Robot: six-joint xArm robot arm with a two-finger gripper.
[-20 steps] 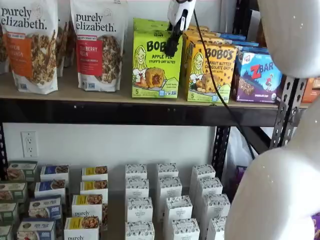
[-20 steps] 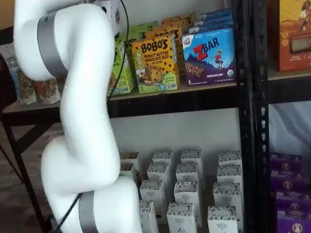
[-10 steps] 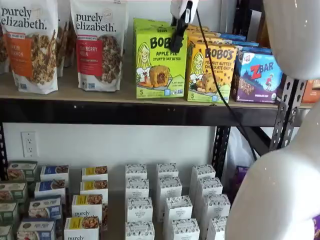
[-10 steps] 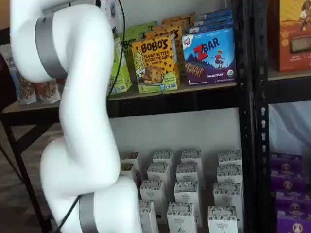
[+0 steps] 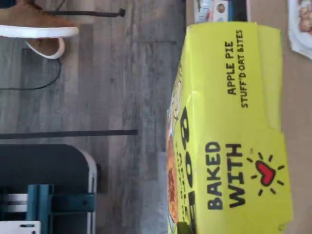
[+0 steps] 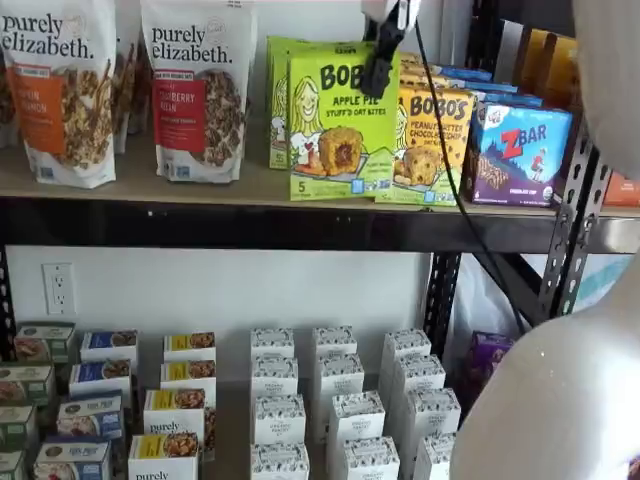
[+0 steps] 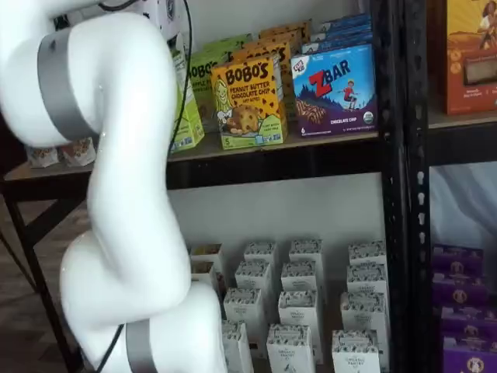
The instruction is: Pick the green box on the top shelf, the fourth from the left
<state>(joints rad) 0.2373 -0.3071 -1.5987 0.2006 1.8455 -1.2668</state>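
Note:
The lime-green Bobo's Apple Pie box (image 6: 338, 120) hangs in my gripper (image 6: 377, 78), whose black fingers are shut on its top right edge. The box is drawn out in front of its row, at the front edge of the top shelf (image 6: 200, 222), and overlaps the yellow-orange box beside it. In a shelf view only a strip of the green box (image 7: 183, 109) shows behind my white arm, above the shelf rail (image 7: 311, 155). The wrist view shows the box's top face (image 5: 234, 126), printed "Apple Pie Stuff'd Oat Bites", from close up.
A second green box (image 6: 277, 100) stands behind it. Purely Elizabeth bags (image 6: 195, 90) stand to the left, a yellow-orange Bobo's box (image 6: 432, 140) and a blue ZBar box (image 6: 520, 150) to the right. Small white cartons (image 6: 340, 410) fill the lower level. My arm (image 7: 116, 171) blocks much of a shelf view.
The gripper has drawn the green box forward and to the right, out of its row, so it now covers part of the yellow-orange box. The second green box behind it has come into sight.

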